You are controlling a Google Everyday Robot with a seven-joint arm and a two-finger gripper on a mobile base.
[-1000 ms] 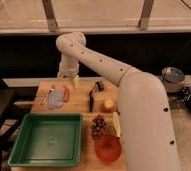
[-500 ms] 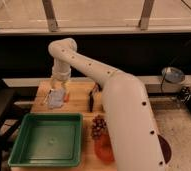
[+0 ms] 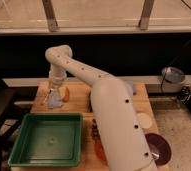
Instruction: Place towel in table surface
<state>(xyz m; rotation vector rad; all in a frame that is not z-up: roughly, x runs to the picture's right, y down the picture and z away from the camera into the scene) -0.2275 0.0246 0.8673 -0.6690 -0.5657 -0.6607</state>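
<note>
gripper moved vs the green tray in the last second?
Yes. The gripper, at the towel on the table's far-left part, has shifted slightly left and nearer the green tray.

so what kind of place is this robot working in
Probably an indoor lab or test room, not a home: a wooden table with a green tray stands beside a glazed wall with metal framing. The gripper is at the towel, near the table's far edge.
</note>
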